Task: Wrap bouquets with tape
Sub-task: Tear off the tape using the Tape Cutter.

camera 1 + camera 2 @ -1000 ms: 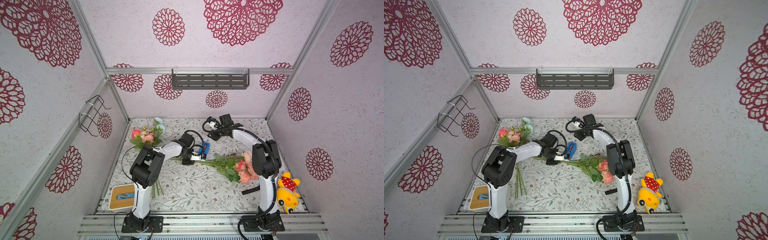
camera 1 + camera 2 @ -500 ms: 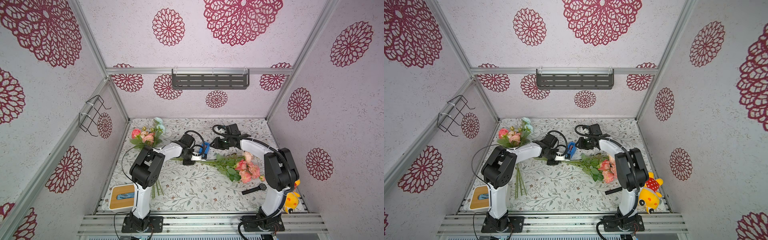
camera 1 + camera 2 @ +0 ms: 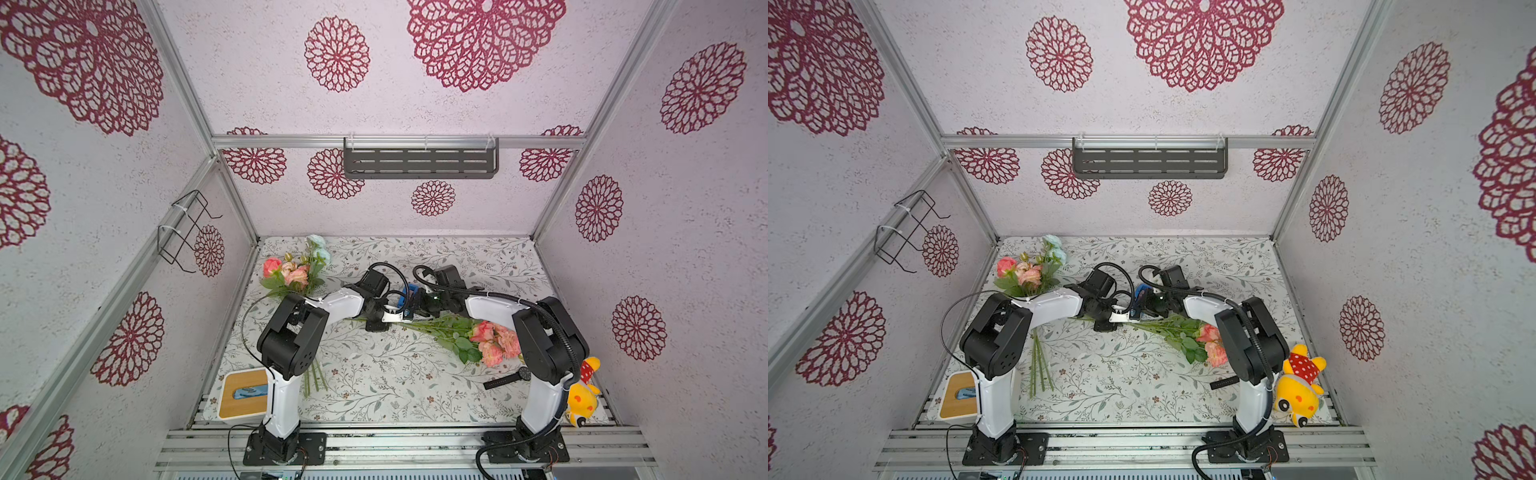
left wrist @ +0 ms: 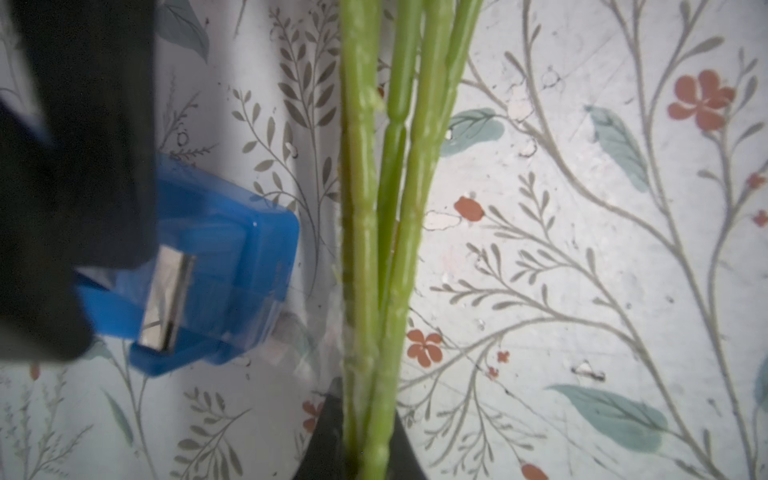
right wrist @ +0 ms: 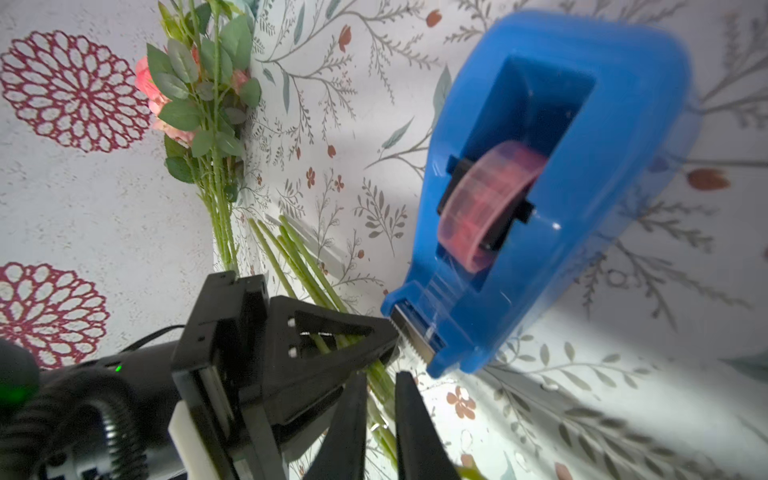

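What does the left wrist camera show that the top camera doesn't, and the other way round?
Only the left wrist view: the metal cutter blade on the blue plastic tape dispenser, and what looks like a clear tape strip beside it. Only a top view: a yellow plush toy, a black wristwatch, a wood-topped white box and the bouquets' pink blooms. Both: that dispenser and the thin green flower stems.

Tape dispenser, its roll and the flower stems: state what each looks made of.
The tape dispenser: glossy, slightly translucent blue moulded plastic, with highlights on its edges. Its roll: clear film, pinkish core showing through. The stems: likely matte green plastic, with moulded ridges and seams.
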